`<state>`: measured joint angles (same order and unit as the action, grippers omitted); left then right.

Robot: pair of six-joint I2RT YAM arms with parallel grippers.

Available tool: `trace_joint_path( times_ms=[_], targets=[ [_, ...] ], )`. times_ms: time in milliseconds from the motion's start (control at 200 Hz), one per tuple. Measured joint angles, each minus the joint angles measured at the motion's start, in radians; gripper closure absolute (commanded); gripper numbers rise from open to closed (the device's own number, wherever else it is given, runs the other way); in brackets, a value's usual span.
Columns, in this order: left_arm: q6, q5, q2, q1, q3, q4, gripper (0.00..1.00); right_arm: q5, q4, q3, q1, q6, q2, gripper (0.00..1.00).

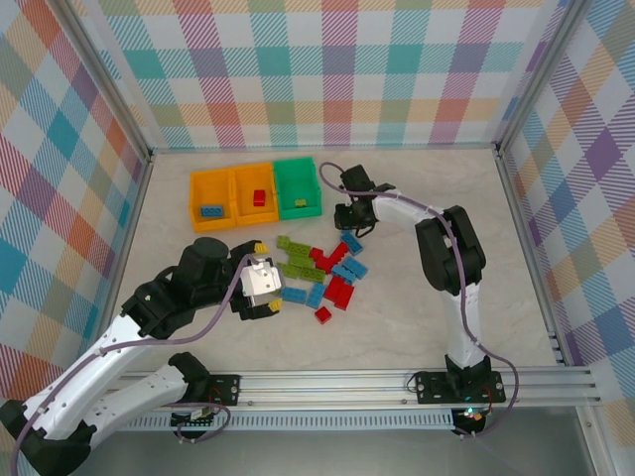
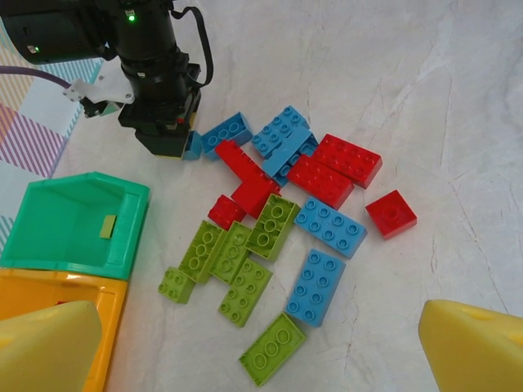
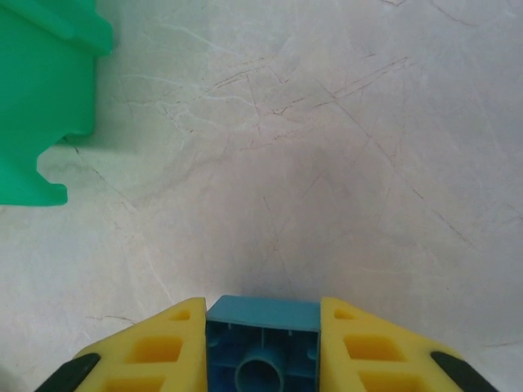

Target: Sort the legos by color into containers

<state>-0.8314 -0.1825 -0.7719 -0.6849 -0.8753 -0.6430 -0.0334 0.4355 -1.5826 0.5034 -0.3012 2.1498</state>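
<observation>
Marbled surface (image 1: 417, 317) | pickup step: right end effector (image 3: 261, 327) gripped blue lego (image 3: 261, 314), left end effector (image 1: 266, 279) stood open | next required lift toward far-left orange bin (image 1: 210, 175).

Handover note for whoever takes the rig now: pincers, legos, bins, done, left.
Pincers: left pincer open above the loose legos, holding nothing; right pincer shut on a blue lego near the green bin.
Done: left orange bin holds one blue piece, middle orange bin one red piece, green bin one lime piece.
Left: bin the held blue lego, then sort the pile on the table.
</observation>
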Motion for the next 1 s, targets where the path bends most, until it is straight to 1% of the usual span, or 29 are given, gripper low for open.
trace_joint_path(
  times_ms=[95,155,220,330,430,530,630,710,815,1000],
  targets=[
    [0.01,0.0,0.004,0.013,0.013,0.022,0.0,0.0,-0.002,0.008,0.002,0.0,-0.011,0.74],
    [0.059,0.017,0.008,0.024,0.024,0.063,0.0,0.0,-0.006,0.037,0.01,0.0,-0.053,0.74],
    [0.14,0.041,0.008,0.057,0.033,0.127,0.0,0.009,-0.013,0.063,0.027,-0.001,-0.119,0.74],
    [0.315,0.071,-0.014,0.169,0.02,0.229,0.0,0.053,-0.08,0.058,0.094,-0.01,-0.227,0.74],
    [0.476,0.127,-0.069,0.291,-0.04,0.258,0.01,0.096,-0.178,-0.009,0.179,-0.024,-0.243,0.75],
    [0.617,0.228,-0.114,0.393,-0.091,0.263,0.03,0.135,-0.275,-0.105,0.246,-0.039,-0.182,0.75],
    [0.706,0.337,-0.108,0.439,-0.087,0.278,0.05,0.169,-0.374,-0.189,0.278,-0.055,-0.08,0.74],
    [0.745,0.41,-0.08,0.446,-0.068,0.284,0.05,0.19,-0.415,-0.264,0.284,-0.057,0.023,0.74],
    [0.773,0.471,-0.056,0.446,-0.061,0.285,0.05,0.212,-0.443,-0.372,0.291,-0.053,0.16,0.74],
    [0.798,0.5,-0.057,0.446,-0.061,0.283,0.05,0.251,-0.435,-0.574,0.296,-0.025,0.348,0.74]
  ],
)
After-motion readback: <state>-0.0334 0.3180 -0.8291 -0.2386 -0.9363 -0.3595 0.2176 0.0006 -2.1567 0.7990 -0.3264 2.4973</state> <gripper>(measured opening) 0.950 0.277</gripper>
